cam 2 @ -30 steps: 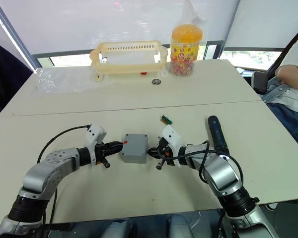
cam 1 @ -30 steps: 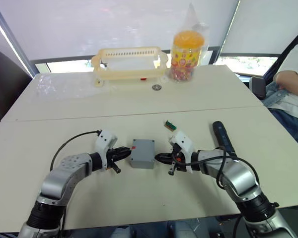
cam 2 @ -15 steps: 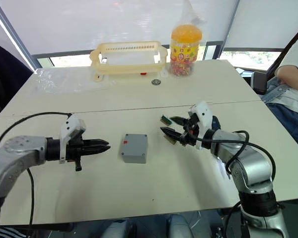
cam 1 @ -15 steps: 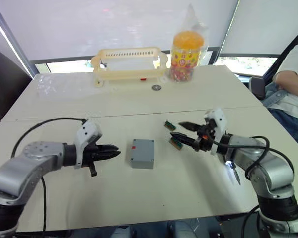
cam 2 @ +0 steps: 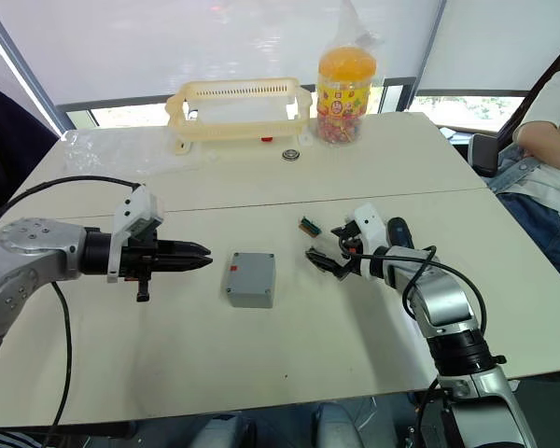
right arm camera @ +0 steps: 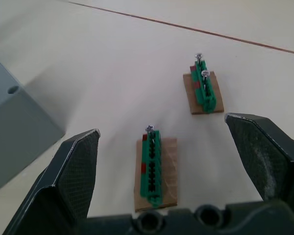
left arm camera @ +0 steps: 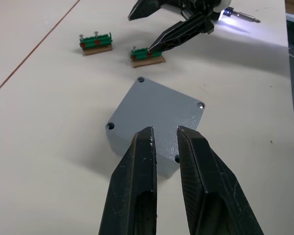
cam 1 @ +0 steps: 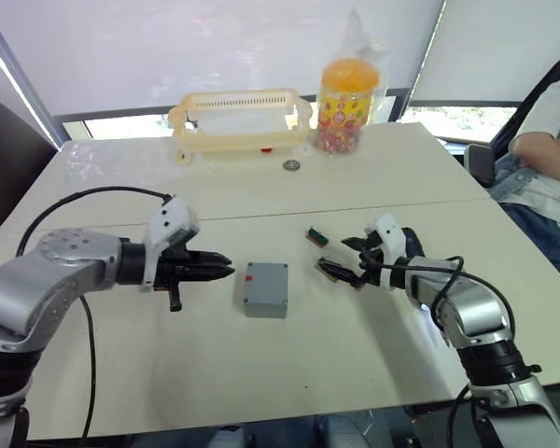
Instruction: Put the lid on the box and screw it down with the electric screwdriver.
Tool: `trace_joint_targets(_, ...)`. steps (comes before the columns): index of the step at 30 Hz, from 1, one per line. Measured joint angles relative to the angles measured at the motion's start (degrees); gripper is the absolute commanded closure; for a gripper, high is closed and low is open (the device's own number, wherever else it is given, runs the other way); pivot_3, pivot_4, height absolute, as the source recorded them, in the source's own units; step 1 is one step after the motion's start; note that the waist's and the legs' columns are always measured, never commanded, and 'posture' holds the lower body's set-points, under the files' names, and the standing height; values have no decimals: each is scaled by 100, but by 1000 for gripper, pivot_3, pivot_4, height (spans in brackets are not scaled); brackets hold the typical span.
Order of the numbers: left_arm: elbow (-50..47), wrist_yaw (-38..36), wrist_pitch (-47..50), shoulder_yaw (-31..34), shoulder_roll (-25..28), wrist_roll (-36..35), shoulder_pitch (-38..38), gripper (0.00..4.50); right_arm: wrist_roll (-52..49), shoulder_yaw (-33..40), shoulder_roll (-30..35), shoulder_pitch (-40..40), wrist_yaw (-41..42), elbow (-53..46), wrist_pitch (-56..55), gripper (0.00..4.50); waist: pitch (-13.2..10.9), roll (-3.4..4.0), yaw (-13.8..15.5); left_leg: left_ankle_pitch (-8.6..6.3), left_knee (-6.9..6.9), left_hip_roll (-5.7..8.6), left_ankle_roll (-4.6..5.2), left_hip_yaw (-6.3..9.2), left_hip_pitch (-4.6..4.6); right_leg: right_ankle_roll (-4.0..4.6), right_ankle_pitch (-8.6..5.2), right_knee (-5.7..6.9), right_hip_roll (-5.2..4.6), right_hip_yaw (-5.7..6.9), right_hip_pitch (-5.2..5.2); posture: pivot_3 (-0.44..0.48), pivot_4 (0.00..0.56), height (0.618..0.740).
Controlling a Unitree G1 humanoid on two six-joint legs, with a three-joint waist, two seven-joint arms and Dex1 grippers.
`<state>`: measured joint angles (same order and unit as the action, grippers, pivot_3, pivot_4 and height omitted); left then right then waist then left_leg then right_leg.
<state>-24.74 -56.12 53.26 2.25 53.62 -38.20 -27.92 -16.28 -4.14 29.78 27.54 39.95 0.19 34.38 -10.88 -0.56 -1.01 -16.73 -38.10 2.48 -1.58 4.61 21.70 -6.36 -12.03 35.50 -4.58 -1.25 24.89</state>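
one grey box (cam 1: 265, 288), two green screw holders (right arm camera: 154, 169), one jar (cam 1: 347, 94), perhaps one coin (cam 1: 291, 165)

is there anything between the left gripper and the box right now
Nothing visible. The left gripper points at the box across bare table. The two green screw holders lie beyond the box, by the right gripper.

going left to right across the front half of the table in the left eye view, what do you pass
Left gripper → small grey plastic box with lid on → small green screw holder on brown card → right gripper
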Motion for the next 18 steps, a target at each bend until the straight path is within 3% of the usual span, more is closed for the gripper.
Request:
trace_joint_targets(11,-5,335,-112,-147,-272,120,241,3799,295,-165,-377,141,-52,474,-537,21,0,0,0,0,2,-1,-1,2,-12,0,0,1,0,-3,-8,0,150,740)
trace_joint_targets(14,-5,395,-129,-147,-324,143,286,3799,386,-181,-403,143,-70,555,-645,712,0,0,3,0,2,-1,-1,2,-12,0,0,0,0,-3,-9,0,150,740)
trace_joint_targets(18,-5,468,-159,-141,-384,147,326,3799,502,-243,-454,145,-74,678,-737,2699,0,0,6,0,2,0,-1,2,-16,0,0,0,-1,-3,-13,0,150,740)
